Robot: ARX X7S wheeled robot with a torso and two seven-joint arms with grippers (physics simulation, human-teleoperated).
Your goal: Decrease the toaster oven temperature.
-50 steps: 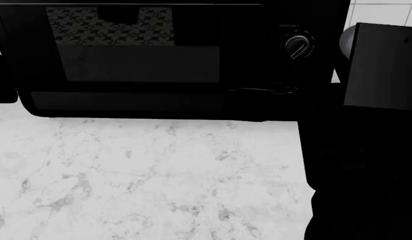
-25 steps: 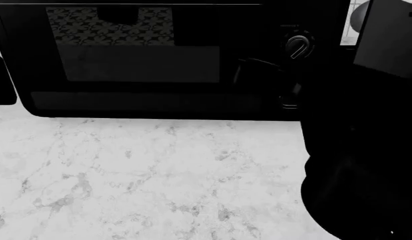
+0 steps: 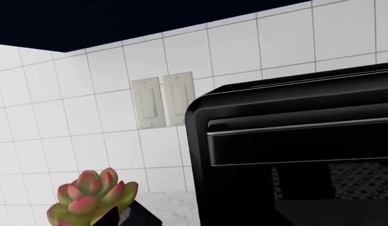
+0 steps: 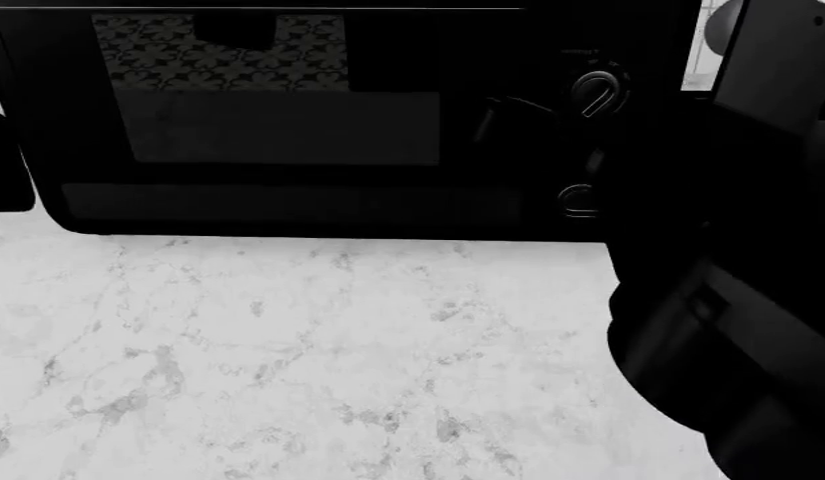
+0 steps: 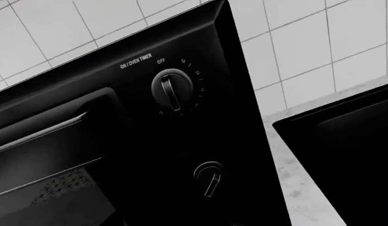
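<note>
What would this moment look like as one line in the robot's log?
right arm: raised near toaster oven knob panel | timer knob, lower knob: untouched | fingers: not visible | left: facing oven's side, succulent nearby

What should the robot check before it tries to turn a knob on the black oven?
1. Knobs in sight: ok. The toaster oven shows an upper knob and a lower knob in the right wrist view.
2. Right knob chosen: cannot tell. The upper one is labelled ON / OVEN TIMER; the lower knob's label is not visible.
3. Right gripper near the panel: ok in the head view, though it is dark against the oven.
4. Right gripper open: cannot tell.
5. Oven door shut: ok.
6. Left gripper out of the way: cannot tell; it is only partly visible, and its camera looks at the oven's far corner beside a succulent.
</note>
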